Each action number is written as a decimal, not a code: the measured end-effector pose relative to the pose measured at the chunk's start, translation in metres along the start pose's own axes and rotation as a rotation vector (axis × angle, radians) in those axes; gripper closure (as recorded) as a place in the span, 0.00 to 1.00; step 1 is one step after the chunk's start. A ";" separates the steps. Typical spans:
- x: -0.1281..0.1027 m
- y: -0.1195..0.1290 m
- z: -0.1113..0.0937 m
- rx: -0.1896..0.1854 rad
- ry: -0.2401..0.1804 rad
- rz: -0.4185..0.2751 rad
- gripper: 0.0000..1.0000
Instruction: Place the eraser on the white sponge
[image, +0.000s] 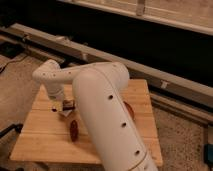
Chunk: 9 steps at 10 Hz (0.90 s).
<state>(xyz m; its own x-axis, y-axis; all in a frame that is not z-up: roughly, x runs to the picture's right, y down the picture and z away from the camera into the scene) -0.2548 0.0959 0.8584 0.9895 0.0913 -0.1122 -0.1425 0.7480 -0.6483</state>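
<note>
Your arm (102, 107) fills the middle of the view, a thick white tube reaching from the lower right up over the wooden desk (42, 135) and bending down toward its left half. The pincer (59, 104) sits low over the desk at the arm's far end, with a small dark block, part of the pincer itself, right at its tip. You cannot tell from here whether the pincer is spread or closed, or whether it has the eraser in its grip. A pale patch just below the block, touching it, is a finger of the pincer. Nearer you on the desk lies a dark red chili-shaped thing (74, 130), apart from the pincer, and another reddish object (129, 110) peeks out behind the arm on the right
</note>
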 end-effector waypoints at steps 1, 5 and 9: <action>-0.002 -0.003 0.000 0.006 -0.003 0.005 0.21; -0.011 -0.015 0.004 0.016 -0.017 0.012 0.20; -0.014 -0.015 0.016 0.004 -0.022 0.009 0.20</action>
<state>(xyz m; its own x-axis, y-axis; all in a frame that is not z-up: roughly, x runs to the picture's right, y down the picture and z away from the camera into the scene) -0.2657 0.0941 0.8819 0.9884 0.1124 -0.1020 -0.1517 0.7496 -0.6442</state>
